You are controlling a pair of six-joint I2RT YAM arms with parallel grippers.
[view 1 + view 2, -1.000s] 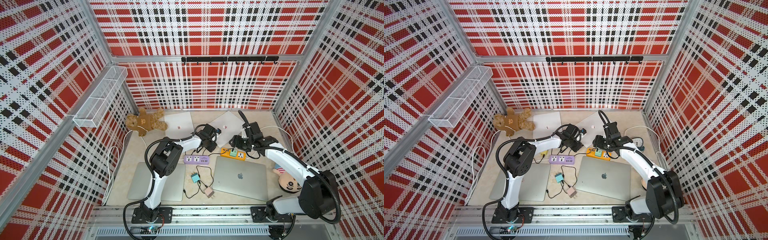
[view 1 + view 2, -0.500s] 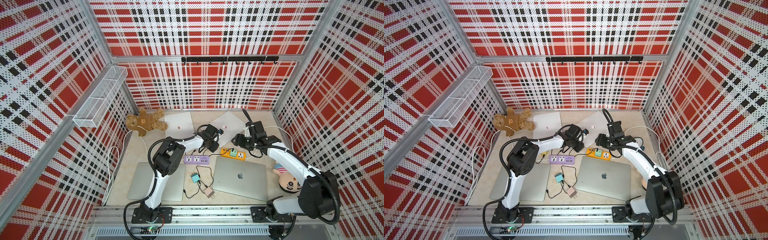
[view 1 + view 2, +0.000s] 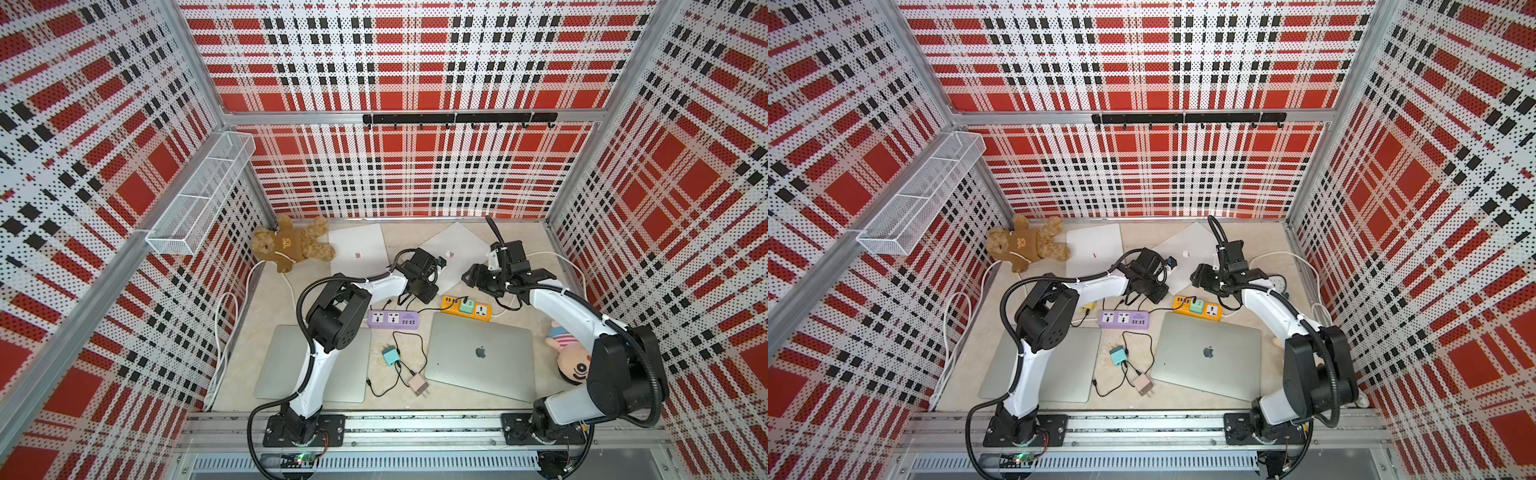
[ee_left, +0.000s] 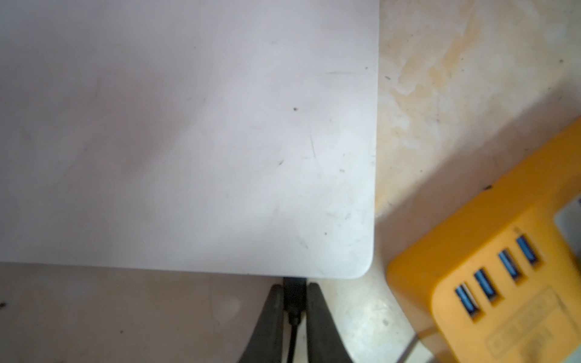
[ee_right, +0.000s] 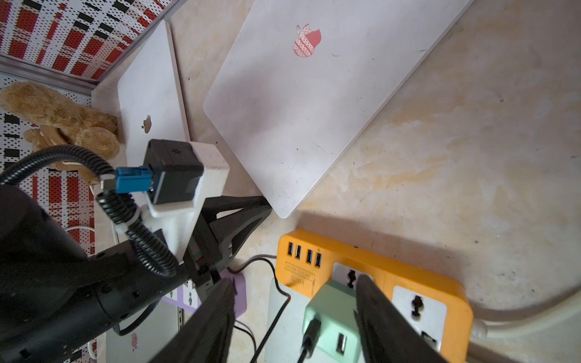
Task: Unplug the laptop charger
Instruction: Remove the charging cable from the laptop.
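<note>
Left hand [image 4: 294,286] around slim black plug [image 4: 294,297] at matte laptop [image 4: 188,125]

the charger plug [image 4: 294,290] sits in the edge of the laptop [image 4: 188,132], the power strip [image 4: 490,267] just beside it.

Only brand marks I can read from here: a dark Apple logo [image 3: 481,352] on the lid of the grey laptop [image 3: 478,374] at the front, visible in both top views. On the rt wrist cam there's a pink-striped Apple logo [image 5: 306,40] on the tilted white laptop [image 5: 314,103] and a brownish Apple logo [image 5: 146,124] on the 2nd white laptop [image 5: 151,88] next to the teddy [image 5: 63,119]. The orange power strip [image 5: 386,278] has a small raised label [image 5: 298,273] by its USB ports, but the chars are too blurred to make out, and no other txt or nos. are legible.
</note>
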